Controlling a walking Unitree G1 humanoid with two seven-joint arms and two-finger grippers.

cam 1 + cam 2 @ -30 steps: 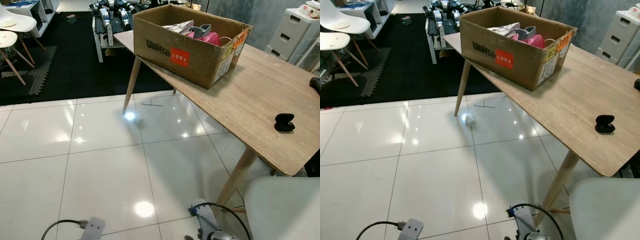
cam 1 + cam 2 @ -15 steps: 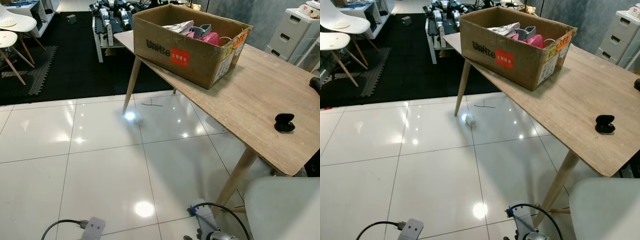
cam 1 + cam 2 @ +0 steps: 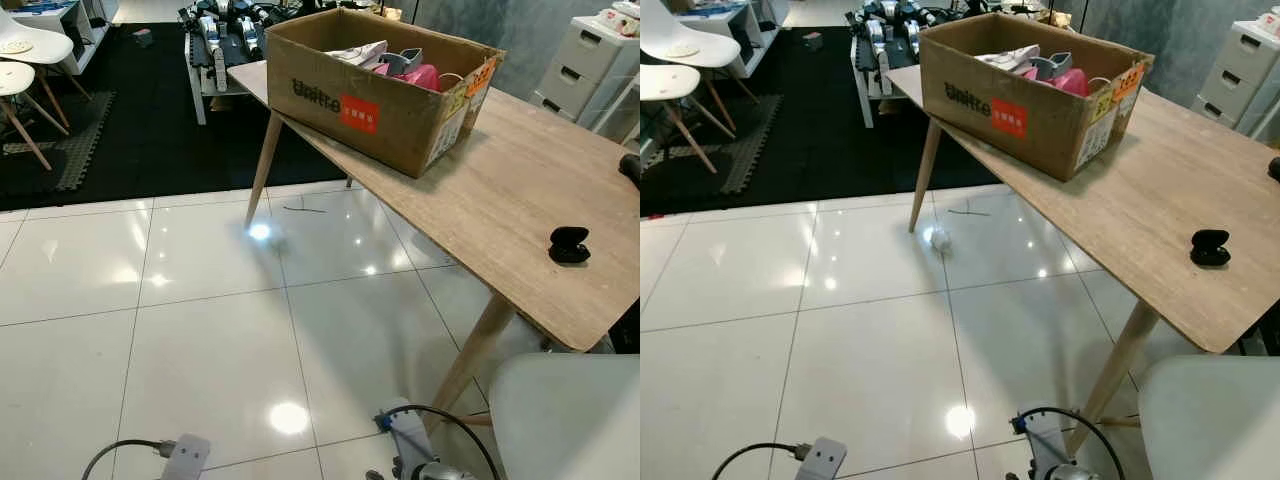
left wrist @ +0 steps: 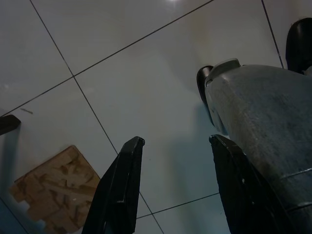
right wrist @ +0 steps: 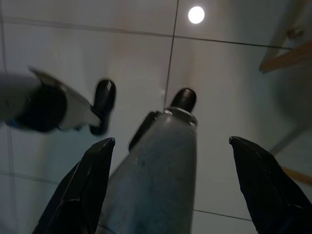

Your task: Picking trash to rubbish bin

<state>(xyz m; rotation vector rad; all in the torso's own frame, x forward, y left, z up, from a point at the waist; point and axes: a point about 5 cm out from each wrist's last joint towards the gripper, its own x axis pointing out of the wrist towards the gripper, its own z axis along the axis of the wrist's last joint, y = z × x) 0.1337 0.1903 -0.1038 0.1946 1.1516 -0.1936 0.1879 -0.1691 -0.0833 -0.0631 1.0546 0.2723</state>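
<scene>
The left gripper (image 4: 170, 185) and right gripper (image 5: 170, 180) hang spread and empty; the crumpled white trash (image 3: 939, 239) on the floor by the table leg (image 3: 923, 173) looks light and soft, best pinched across its middle.

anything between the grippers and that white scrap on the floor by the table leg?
Nothing visible. The crumpled white scrap lies on open tile just beside the far table leg, which may crowd a reach. Left gripper and right gripper hang open over bare floor by the robot's feet. No bin is in view.
</scene>
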